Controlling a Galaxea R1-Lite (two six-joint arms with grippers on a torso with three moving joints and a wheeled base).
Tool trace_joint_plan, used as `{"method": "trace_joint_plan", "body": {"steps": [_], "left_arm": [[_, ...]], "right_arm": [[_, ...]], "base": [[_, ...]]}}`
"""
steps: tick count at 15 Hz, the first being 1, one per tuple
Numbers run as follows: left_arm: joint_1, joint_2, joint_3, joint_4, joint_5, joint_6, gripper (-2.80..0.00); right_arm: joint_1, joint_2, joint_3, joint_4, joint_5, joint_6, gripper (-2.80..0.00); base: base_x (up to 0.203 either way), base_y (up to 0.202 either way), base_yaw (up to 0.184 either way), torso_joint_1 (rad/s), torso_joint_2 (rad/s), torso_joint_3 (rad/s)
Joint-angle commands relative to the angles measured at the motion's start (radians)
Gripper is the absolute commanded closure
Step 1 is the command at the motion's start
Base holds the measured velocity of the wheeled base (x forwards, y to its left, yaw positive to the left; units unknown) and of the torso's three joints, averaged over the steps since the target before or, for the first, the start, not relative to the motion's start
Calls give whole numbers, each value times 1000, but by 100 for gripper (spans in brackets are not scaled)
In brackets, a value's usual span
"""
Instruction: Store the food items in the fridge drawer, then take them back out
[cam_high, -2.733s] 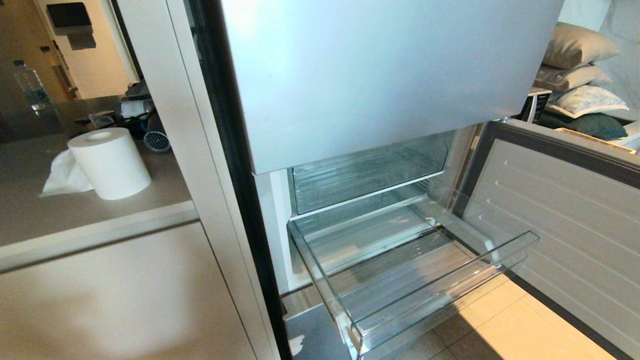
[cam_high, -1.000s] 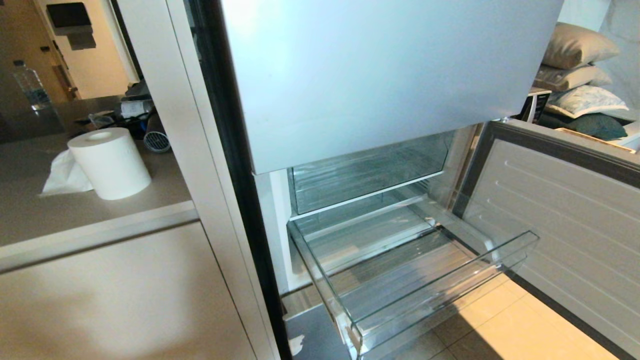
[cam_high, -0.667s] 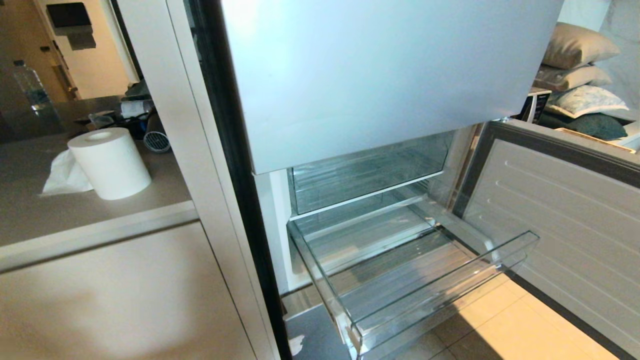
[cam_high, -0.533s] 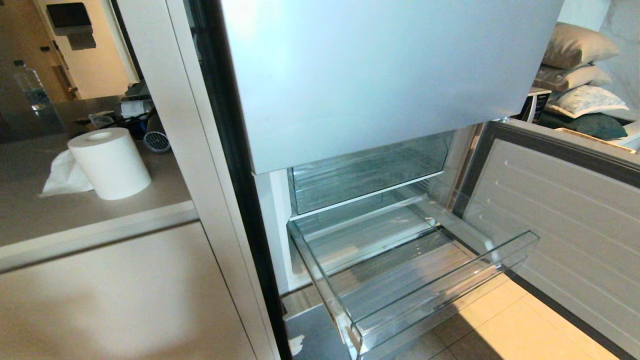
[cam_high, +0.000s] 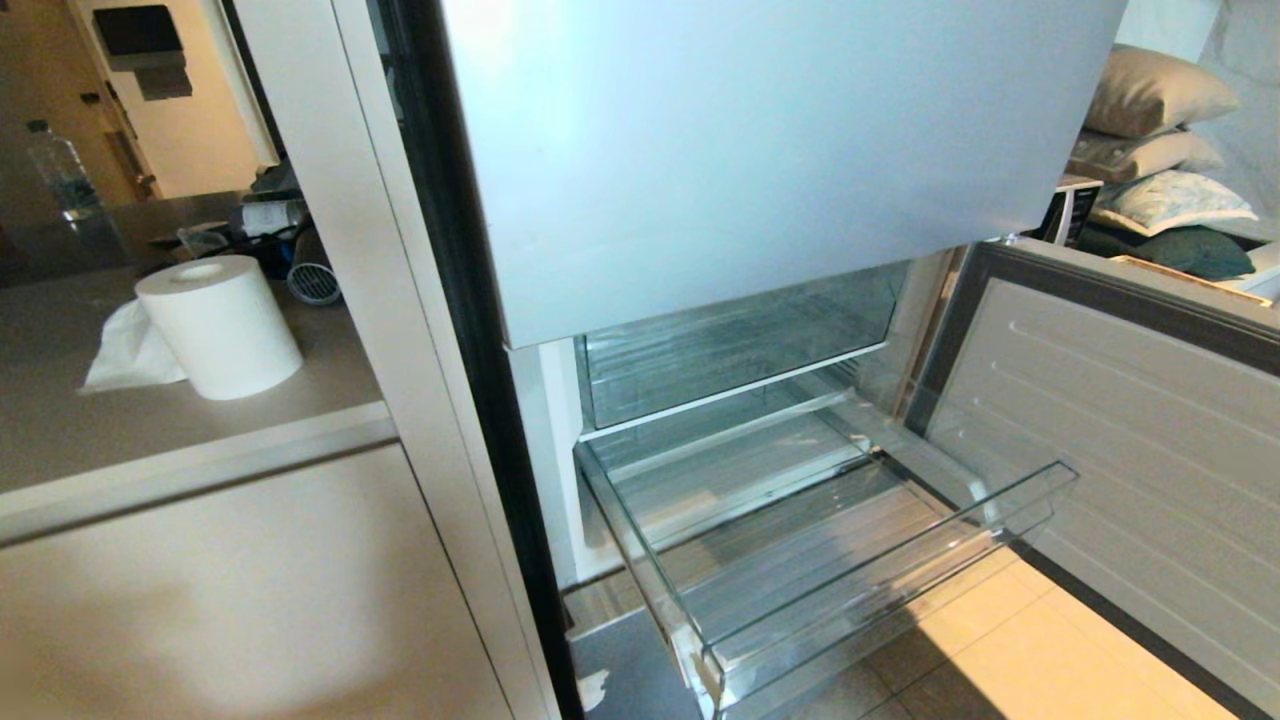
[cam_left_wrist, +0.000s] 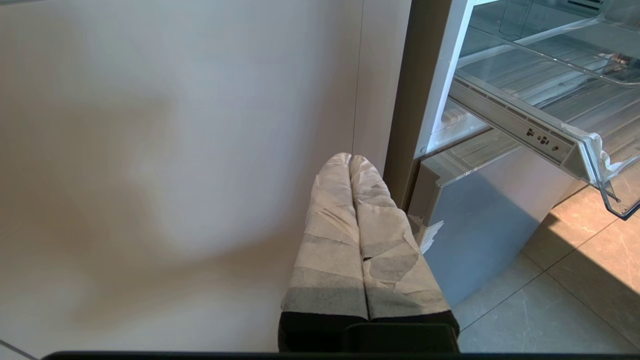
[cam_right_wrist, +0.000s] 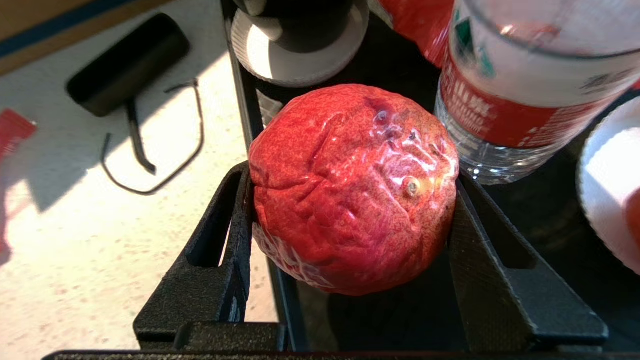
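The food item, a round glossy red fruit (cam_right_wrist: 345, 200) with wrinkled skin, sits between the black fingers of my right gripper (cam_right_wrist: 351, 182), which is shut on it on both sides, over a black rack. The fridge drawer (cam_high: 880, 590), shallow, clear and ribbed, stands pulled out of the fridge with nothing in it; its chipped front corner (cam_left_wrist: 597, 155) shows in the left wrist view. My left gripper (cam_left_wrist: 350, 159), its fingers wrapped in pale tape, is shut and parked low beside the cabinet front, left of the fridge. Neither arm shows in the head view.
A water bottle (cam_right_wrist: 520, 95) and white round lids (cam_right_wrist: 300, 55) stand on the black rack (cam_right_wrist: 400, 60) close behind the fruit. The lower fridge door (cam_high: 1130, 440) hangs open at the right. A deeper clear bin (cam_high: 730, 345) sits above the drawer. A paper roll (cam_high: 220, 325) stands on the counter.
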Motion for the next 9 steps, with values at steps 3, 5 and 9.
{"method": "trace_joint_plan", "body": {"steps": [3,5,9], "left_arm": [[0,0,2,0,0,0,0],[0,0,2,0,0,0,0],[0,0,2,0,0,0,0]], "right_arm": [[0,59,-29,-4,2,0,0],[-1,65,-34,-4,2,-4,0],[-1,71,-34,-3,5,-27,-280]], "base": [[0,0,0,0,0,0],[0,0,0,0,0,0],[0,0,0,0,0,0]]}}
